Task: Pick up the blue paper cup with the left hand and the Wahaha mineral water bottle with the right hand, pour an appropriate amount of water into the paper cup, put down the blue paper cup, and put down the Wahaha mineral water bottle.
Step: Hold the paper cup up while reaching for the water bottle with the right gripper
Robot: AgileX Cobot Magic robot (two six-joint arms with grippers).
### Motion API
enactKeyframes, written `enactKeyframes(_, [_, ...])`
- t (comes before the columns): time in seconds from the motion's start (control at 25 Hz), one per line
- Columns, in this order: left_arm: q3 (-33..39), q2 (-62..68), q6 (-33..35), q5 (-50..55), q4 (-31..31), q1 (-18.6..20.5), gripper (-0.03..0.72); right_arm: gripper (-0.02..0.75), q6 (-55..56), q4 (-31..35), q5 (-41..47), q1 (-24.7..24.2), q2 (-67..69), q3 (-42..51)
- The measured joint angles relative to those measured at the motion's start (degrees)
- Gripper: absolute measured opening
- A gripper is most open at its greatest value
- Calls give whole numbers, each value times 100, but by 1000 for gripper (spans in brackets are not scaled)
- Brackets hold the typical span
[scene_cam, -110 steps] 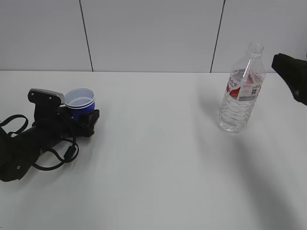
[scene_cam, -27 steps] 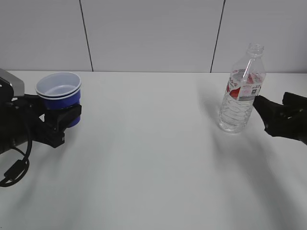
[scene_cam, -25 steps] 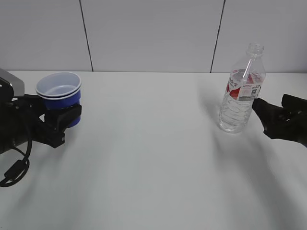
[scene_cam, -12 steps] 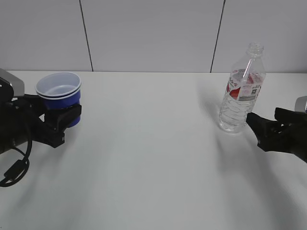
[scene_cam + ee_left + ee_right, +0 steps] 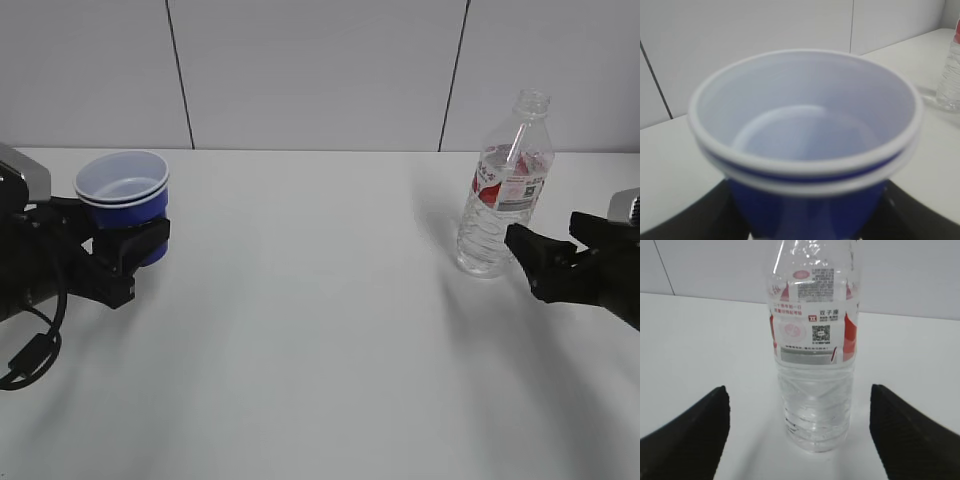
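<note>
Bottle (image 5: 813, 347): thin, crushable, capless; right hand (image 5: 552, 255) gapes beside it, best gripping mid-body. Left hand (image 5: 122, 252) clamps cup (image 5: 124, 203).

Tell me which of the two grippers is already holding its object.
The left hand: its jaws clamp the blue paper cup, lifted off the table. The right hand is open beside the Wahaha mineral water bottle, which stands ungripped on the table.

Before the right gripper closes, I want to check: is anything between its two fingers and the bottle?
No. The right wrist view shows only bare white table between the open right gripper and the bottle.
</note>
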Motion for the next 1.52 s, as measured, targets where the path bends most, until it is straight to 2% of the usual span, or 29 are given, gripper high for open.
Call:
enactKeyframes(0.8, [0,0,-8,0,0,0,438,671,191,-145,-12,0,933,-1312])
enactKeyframes(1.52, [0,0,-8,0,0,0,438,652,492,-391,-2,0,1311,-1782])
